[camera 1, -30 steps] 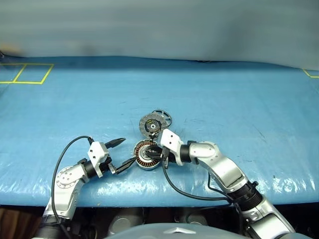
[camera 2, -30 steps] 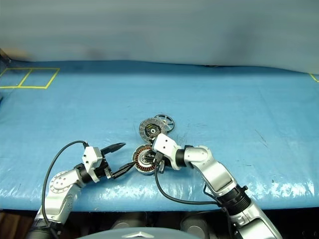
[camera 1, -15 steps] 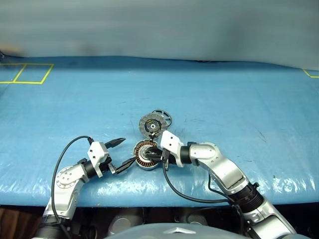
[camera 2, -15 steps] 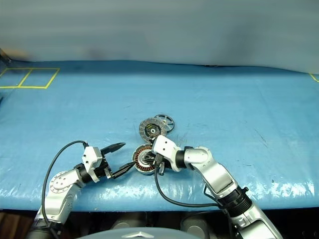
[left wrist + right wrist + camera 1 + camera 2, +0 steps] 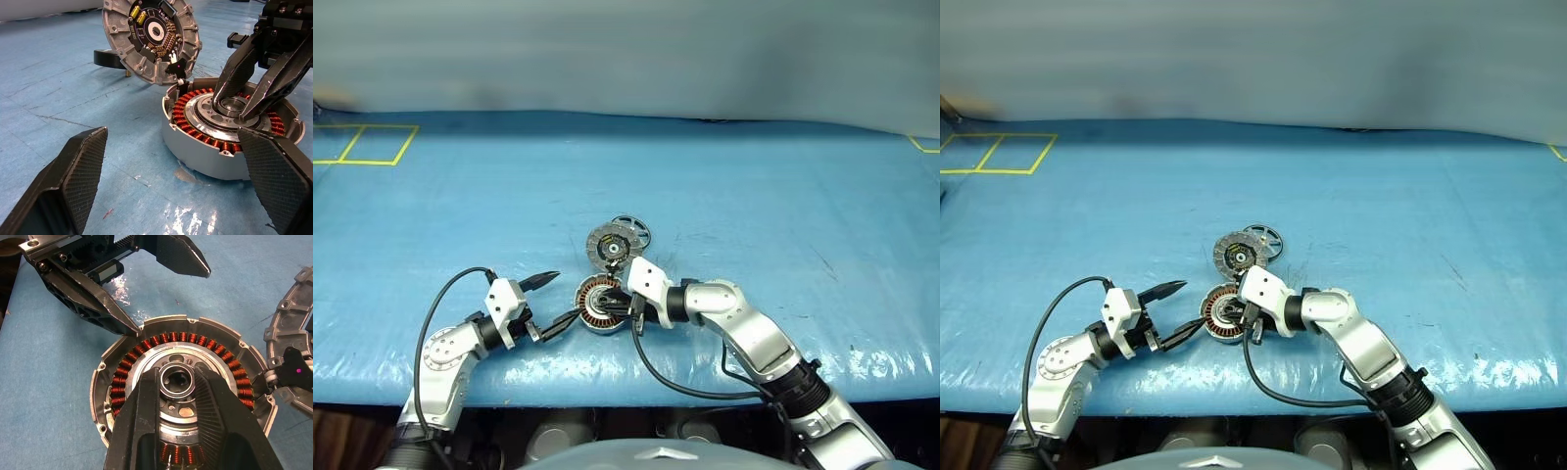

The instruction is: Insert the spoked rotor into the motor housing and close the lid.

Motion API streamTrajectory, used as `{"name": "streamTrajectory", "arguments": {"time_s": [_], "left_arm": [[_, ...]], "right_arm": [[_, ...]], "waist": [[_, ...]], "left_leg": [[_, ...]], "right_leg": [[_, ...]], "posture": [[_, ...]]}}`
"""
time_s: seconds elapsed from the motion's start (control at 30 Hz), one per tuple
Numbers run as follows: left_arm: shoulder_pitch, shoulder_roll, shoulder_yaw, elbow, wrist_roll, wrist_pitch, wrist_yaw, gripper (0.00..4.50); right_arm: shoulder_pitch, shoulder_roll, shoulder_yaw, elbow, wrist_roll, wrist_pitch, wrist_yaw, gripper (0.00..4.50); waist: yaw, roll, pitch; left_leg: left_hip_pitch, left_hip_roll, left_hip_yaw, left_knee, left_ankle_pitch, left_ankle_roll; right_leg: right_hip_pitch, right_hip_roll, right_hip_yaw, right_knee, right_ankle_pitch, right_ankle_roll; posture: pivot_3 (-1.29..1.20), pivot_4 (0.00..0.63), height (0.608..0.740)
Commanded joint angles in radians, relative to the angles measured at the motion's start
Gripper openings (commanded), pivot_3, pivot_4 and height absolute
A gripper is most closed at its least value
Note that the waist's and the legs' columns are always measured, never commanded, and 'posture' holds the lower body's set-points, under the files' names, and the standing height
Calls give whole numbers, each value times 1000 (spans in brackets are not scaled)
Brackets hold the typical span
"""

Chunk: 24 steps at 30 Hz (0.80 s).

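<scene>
Right end effector (image 5: pixel 178 382): we see its fingers clamped on the small ring at the hub of the motor housing (image 5: pixel 599 305), near the worktop (image 5: pixel 754 215) front edge. Left end effector (image 5: pixel 556 302) gapes wide beside the housing; the lid (image 5: pixel 611 245) stands open, the spoked rotor (image 5: pixel 634 228) behind it.

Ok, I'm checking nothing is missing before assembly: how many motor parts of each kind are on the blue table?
housing with copper windings: 1
lid, open: 1
spoked wheel: 1
small ring at the housing's hub: 1
Total: 4
</scene>
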Motion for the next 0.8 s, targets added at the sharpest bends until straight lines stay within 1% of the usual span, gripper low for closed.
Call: {"name": "streamTrajectory", "arguments": {"time_s": [0.03,0.8], "left_arm": [[1,3,8,4,1,-10,4,4500],[-3,-4,0,7,4,-8,4,4500]], "right_arm": [[-8,4,-14,-17,4,-10,-4,656],[-8,2,-26,0,3,-17,-9,656]], "waist": [[0,0,0],[0,0,0]], "left_leg": [[0,0,0,0,0,0],[0,0,0,0,0,0]], "right_leg": [[0,0,0,0,0,0],[0,0,0,0,0,0]], "posture": [[0,150,740],[0,150,740]]}}
